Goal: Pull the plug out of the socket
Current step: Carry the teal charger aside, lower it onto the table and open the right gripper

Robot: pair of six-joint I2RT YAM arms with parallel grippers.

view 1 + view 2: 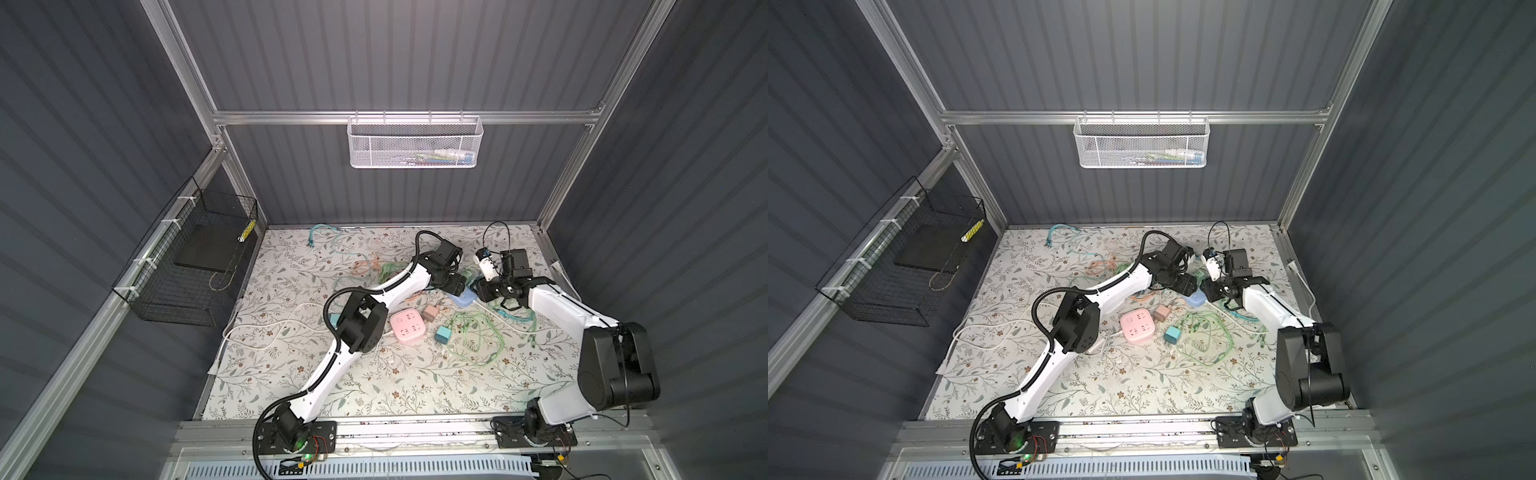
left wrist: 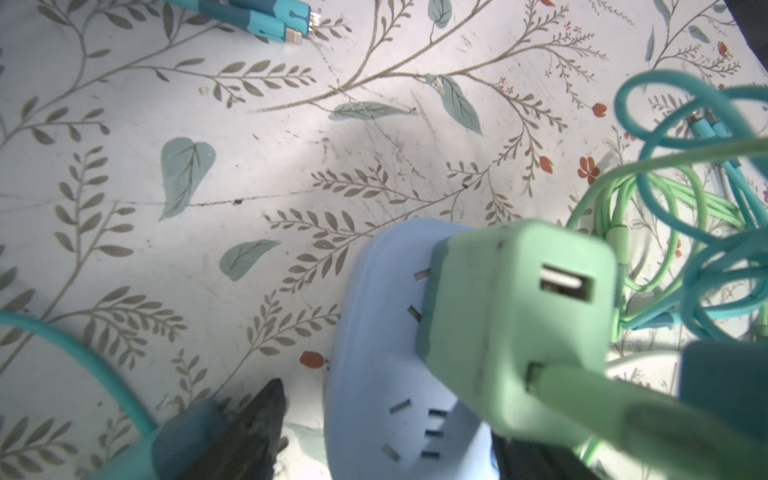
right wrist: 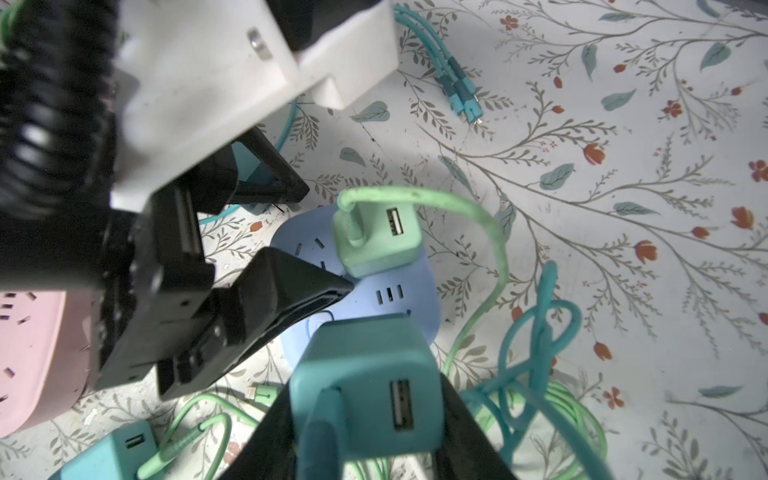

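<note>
Presently the teal plug (image 3: 365, 386) is clamped in the right gripper (image 1: 480, 291), at one edge of the blue socket (image 3: 419, 305); whether its prongs are out cannot be told. A green plug (image 3: 380, 239) stands seated in that socket. The left gripper (image 3: 325, 240) gapes, one fingertip (image 3: 299, 286) on the socket's top. A white mesh basket (image 1: 415, 139) holds small coloured items; a black wire basket (image 1: 178, 291) holds a dark slab (image 1: 205, 249).

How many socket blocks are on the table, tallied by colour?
Pink socket block: 1
Blue socket block: 1
Total: 2
</note>
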